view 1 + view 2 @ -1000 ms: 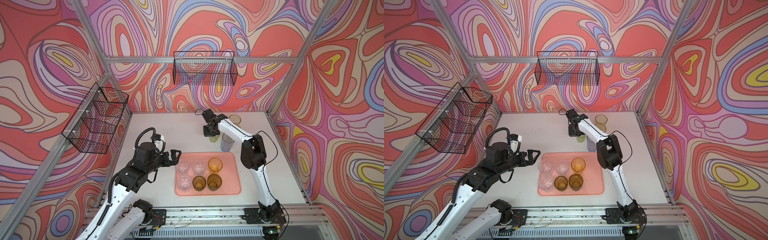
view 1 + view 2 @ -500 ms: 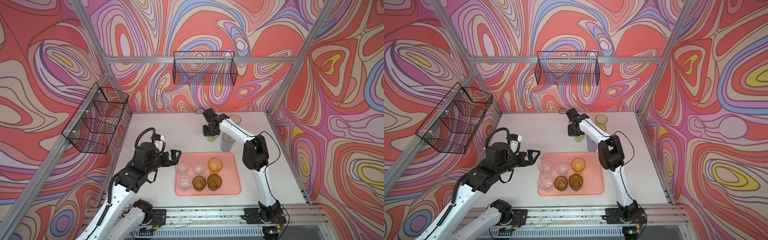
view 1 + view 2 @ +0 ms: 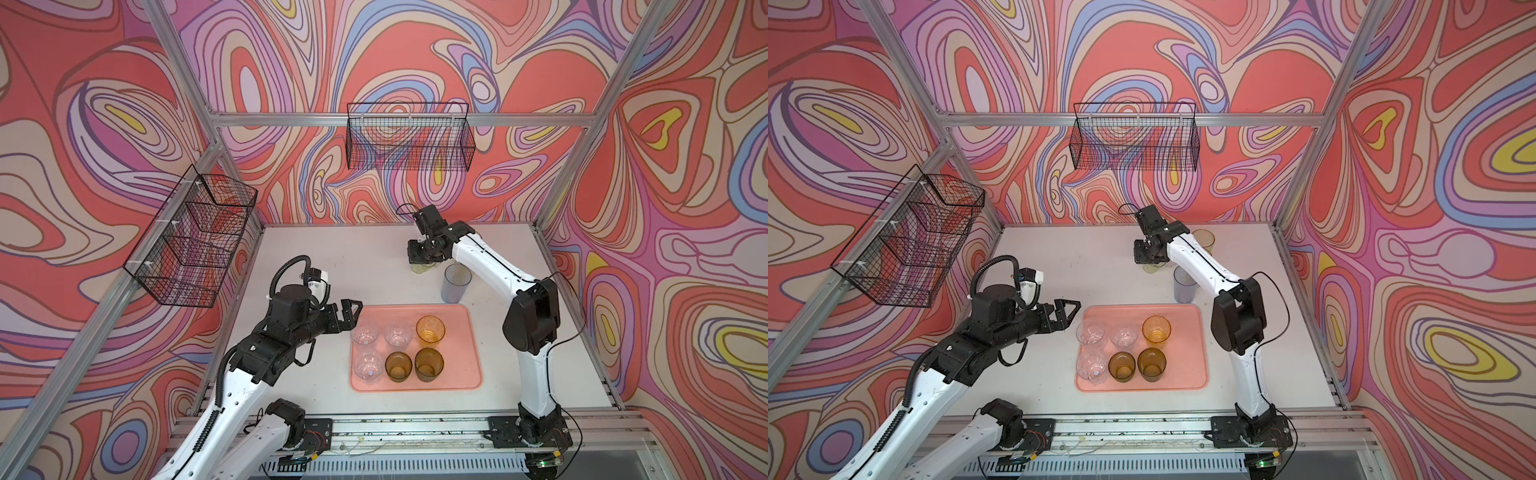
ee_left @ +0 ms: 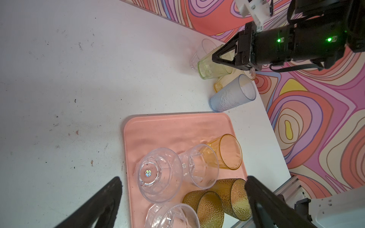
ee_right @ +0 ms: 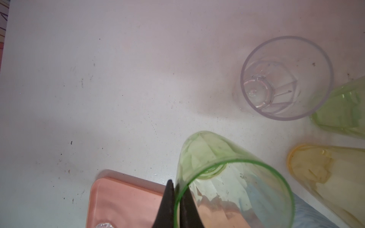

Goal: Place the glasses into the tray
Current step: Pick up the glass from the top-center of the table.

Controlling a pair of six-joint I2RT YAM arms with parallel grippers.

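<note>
The pink tray (image 3: 461, 357) (image 3: 1187, 353) holds three clear glasses (image 3: 365, 334) and three amber ones (image 3: 430, 330). At the back of the table my right gripper (image 3: 422, 259) (image 5: 174, 184) is shut on the rim of a green glass (image 5: 227, 177) (image 3: 422, 268), which hangs tilted. One finger is inside the rim and one outside. A tall blue-grey glass (image 3: 455, 282) stands beside it. My left gripper (image 3: 353, 309) (image 4: 182, 178) is open and empty at the tray's left edge, just above the clear glasses.
Near the held glass stand a clear glass (image 5: 286, 79), a second green one (image 5: 343, 110) and a yellow one (image 5: 325, 169). Black wire baskets hang on the back wall (image 3: 409, 141) and the left wall (image 3: 191, 237). The tray's right part is bare.
My right arm's elbow has swung right and toward the front, while its gripper has stayed shut on the green glass and lifted it higher. The left arm has not moved.
</note>
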